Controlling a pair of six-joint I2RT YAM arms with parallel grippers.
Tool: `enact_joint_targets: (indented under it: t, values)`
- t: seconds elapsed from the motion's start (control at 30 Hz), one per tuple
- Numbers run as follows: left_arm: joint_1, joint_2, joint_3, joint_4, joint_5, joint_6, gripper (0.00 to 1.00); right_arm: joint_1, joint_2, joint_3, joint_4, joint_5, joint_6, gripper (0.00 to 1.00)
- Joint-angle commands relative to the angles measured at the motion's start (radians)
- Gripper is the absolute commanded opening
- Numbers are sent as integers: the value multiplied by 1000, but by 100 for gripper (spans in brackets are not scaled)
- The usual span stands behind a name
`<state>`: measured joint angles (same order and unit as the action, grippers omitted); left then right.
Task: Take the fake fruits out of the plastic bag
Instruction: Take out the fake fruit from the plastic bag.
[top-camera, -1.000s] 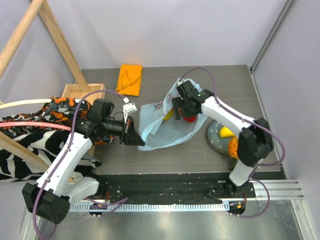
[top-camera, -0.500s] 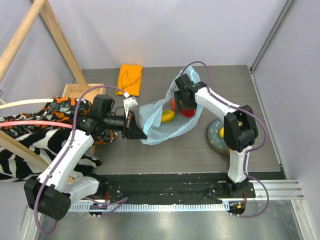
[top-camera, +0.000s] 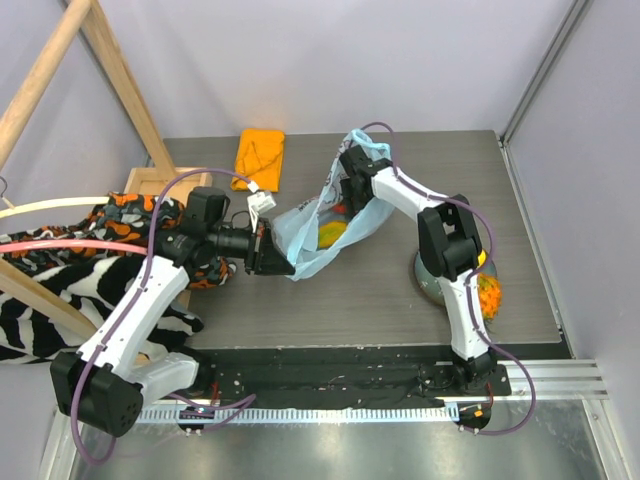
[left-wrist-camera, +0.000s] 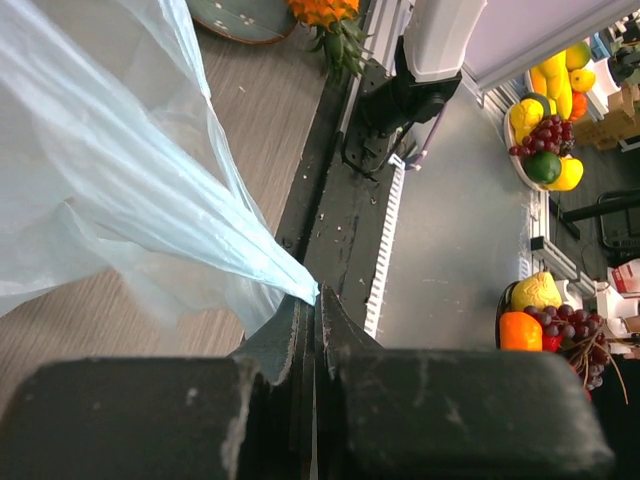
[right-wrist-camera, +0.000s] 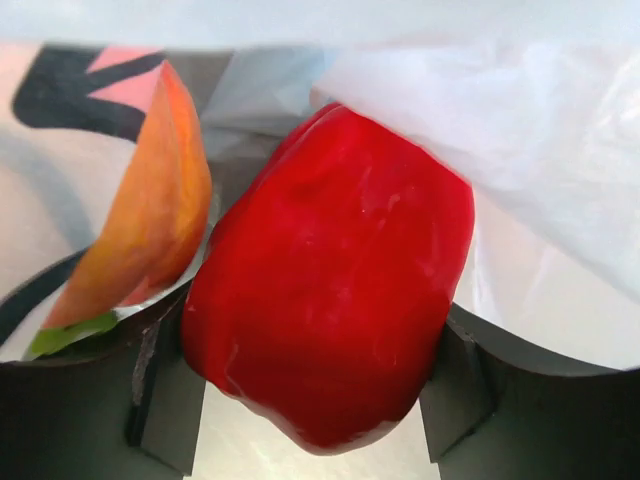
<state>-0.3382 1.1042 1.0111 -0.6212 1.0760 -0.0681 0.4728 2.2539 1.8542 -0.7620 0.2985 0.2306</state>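
Observation:
The light-blue plastic bag (top-camera: 312, 228) lies stretched across the table's middle. My left gripper (top-camera: 270, 250) is shut on its near-left edge, and the wrist view shows the film (left-wrist-camera: 130, 190) pinched at the fingertips (left-wrist-camera: 312, 300). My right gripper (top-camera: 348, 196) is inside the bag's far end, shut on a glossy red fruit (right-wrist-camera: 330, 290). A peach-coloured fruit (right-wrist-camera: 150, 210) sits beside it against the bag. A yellow-orange fruit (top-camera: 330, 233) shows through the bag. A pineapple (top-camera: 486, 292) lies by the plate (top-camera: 428, 276).
A folded orange cloth (top-camera: 260, 158) lies at the table's back. Zebra-striped and orange-patterned cloths (top-camera: 60, 290) hang over a wooden frame (top-camera: 150, 185) on the left. The plate with the pineapple is at the right, near my right arm's base.
My right gripper has moved down into the bag and shut on the red fruit. My left gripper kept its hold on the bag's edge.

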Motion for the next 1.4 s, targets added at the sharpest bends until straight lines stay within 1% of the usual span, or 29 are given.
enact_joint_targets:
  t: [0.0,0.07,0.1,0.13,0.17,0.2,0.23,0.27,0.3,0.33,0.37,0.4,0.47,0.53,0.63,0.67,0.77,0.8,0.87,0.93,0.97,1.0,1.03,1.07,1.1,1.2,1.27,1.33,1.37]
  values:
    - [25,-23,4,26,6,-10,0,-29,-71,-5,50,-70,-68,16]
    - [25,-23,3,28,-1,-7,0,-34,-117,-44,59,-139,-115,10]
    - [25,-20,3,28,-5,1,0,-34,-141,-91,61,-171,-132,3]
    - [25,-21,3,26,-11,5,0,-34,-216,-128,78,-197,-149,1]
    - [25,-18,4,29,-17,11,0,-31,-255,-166,92,-253,-174,1]
    - [25,-20,3,29,-30,19,0,-30,-302,-256,107,-280,-192,1]
    - [25,-17,1,28,-34,30,0,-23,-392,-307,143,-286,-214,1]
    - [25,-17,-2,29,-36,34,0,-7,-448,-361,165,-361,-226,1]
    - [25,-17,-5,34,-40,34,0,3,-497,-471,193,-381,-302,1]
    - [25,-14,-8,35,-44,36,0,15,-543,-522,237,-400,-336,1]
    - [27,-12,-12,41,-45,37,0,27,-633,-571,260,-412,-367,1]
    - [25,-12,-16,44,-50,37,0,32,-669,-654,276,-450,-408,1]
    - [25,-10,-14,49,-62,47,0,35,-753,-719,311,-501,-453,1]
    - [25,-6,-11,54,-67,47,0,33,-783,-770,314,-582,-508,1]
    - [25,6,1,78,-102,21,0,35,-807,-759,284,-706,-543,1]
    - [27,16,7,99,-138,-8,0,36,-809,-739,259,-734,-559,1]
    - [37,34,14,179,-223,-88,0,40,-832,-656,161,-814,-626,1]
    - [45,54,17,201,-243,-146,0,40,-846,-601,124,-840,-651,1]
    - [73,80,40,250,-289,-186,0,41,-863,-537,15,-894,-727,1]
    - [108,131,84,290,-315,-243,0,41,-886,-426,-118,-935,-799,1]
    - [119,150,104,299,-330,-262,0,41,-892,-388,-167,-937,-882,1]
    - [131,196,128,305,-364,-295,0,43,-896,-318,-274,-934,-925,1]
    - [158,216,177,310,-387,-317,0,41,-913,-287,-325,-911,-966,1]
    - [174,241,204,313,-401,-337,0,38,-924,-247,-371,-895,-1053,1]
    - [191,278,227,316,-434,-378,0,32,-936,-239,-449,-875,-1089,1]
    - [240,330,308,321,-479,-423,0,-23,-1010,-297,-548,-803,-1217,1]
    - [252,341,351,316,-488,-418,0,-124,-1062,-381,-575,-780,-1284,1]
    - [257,348,375,308,-492,-414,0,-207,-1073,-427,-597,-780,-1344,1]
    - [255,347,377,308,-488,-414,0,-279,-1067,-466,-599,-774,-1370,1]
